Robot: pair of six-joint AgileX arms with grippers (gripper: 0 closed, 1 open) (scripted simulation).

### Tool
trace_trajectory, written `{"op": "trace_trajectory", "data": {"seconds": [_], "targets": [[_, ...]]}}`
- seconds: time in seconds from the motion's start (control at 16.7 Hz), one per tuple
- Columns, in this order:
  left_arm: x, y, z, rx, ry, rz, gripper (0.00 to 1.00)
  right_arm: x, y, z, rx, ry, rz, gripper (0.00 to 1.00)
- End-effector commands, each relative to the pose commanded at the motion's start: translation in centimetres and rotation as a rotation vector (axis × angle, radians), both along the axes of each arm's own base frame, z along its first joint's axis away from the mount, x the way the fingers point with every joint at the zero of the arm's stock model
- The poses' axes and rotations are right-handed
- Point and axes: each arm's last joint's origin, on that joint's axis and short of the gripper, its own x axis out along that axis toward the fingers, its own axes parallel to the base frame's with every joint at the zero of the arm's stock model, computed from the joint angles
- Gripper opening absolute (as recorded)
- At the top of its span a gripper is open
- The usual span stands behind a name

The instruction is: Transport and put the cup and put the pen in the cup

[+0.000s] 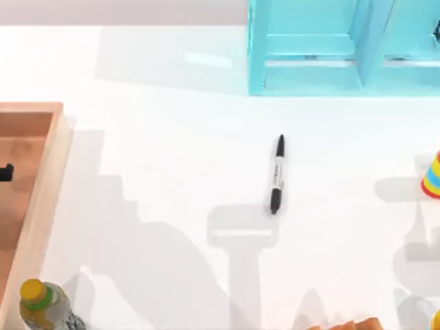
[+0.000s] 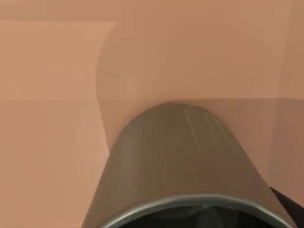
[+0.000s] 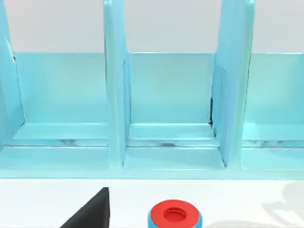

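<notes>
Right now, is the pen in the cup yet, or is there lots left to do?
Not yet. Nothing looks finished. The pen lies flat on the white table, untouched, near the middle. The cup sits close under the left wrist camera, over the brown wood of the tray at the table's left. Moving the cup out and putting the pen in it are both left.

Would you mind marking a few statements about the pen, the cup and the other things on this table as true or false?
1. The pen lies flat on the white table. True.
2. The pen is inside the cup. False: it lies on the table; the cup appears in the left wrist view against a brown wooden surface.
3. A wooden tray sits at the table's left edge. True.
4. The blue rack stands at the near edge. False: it stands at the far edge.
5. The bottle has a red cap. False: yellow.
</notes>
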Motion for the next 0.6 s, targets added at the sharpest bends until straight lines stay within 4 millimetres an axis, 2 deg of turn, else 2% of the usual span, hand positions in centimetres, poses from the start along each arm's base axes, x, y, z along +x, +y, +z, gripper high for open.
{"op": "trace_trajectory", "data": {"seconds": [0.42,0.6], "targets": [[0.2,0.0,0.3,0.003,-0.01,0.009,0.0,0.0,0.0,0.0,0.0,0.0,0.0,1.0],[1.6,0.0,2.4,0.018,-0.068,0.067,0.0,0.0,0.0,0.0,0.0,0.0,0.0,1.0]]}}
